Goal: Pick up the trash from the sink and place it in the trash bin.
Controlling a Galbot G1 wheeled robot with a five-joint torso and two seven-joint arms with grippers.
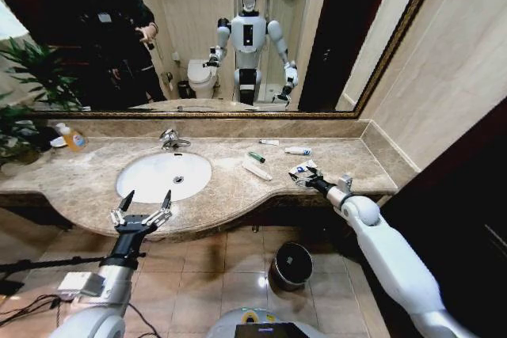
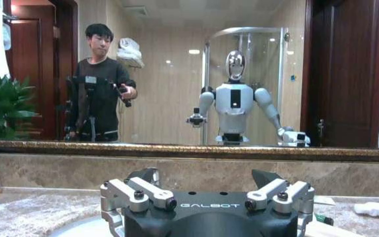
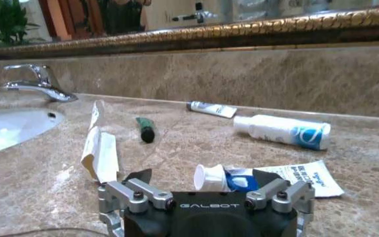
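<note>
The white oval sink (image 1: pixel 164 176) sits in a beige-brown marble worktop (image 1: pixel 230 191), and every place below is given from it. The trash lies on the worktop beside the sink, on the side away from the soap bottle (image 1: pixel 73 139), none of it inside the basin. Nearest the sink is a long flat white packet (image 1: pixel 257 170), with a small green piece (image 1: pixel 256 157) just behind it toward the mirror. Farther from the sink along the back wall lie a small white tube (image 1: pixel 269 142) and a larger white bottle-shaped tube (image 1: pixel 298 150) with blue print. Farthest from the sink, near the front edge of the worktop, a flattened, printed white tube with a white cap and a blue part (image 3: pixel 224 177) rests on the marble.

The right pincer (image 1: pixel 302 174) is down at that last spot. In the right wrist view its fingers stand spread on either side of the white-and-blue item, not clenched on it.

The left pincer (image 1: pixel 144 206) hovers over the front rim of the sink, its two fingers released and wide apart, holding nothing.

The trash bin (image 1: pixel 291 265), black and round with a shiny rim, stands on the tiled floor below the worktop, under the stretch beside the sink where the trash lies.

A chrome faucet (image 1: pixel 170 139) rises behind the sink.
</note>
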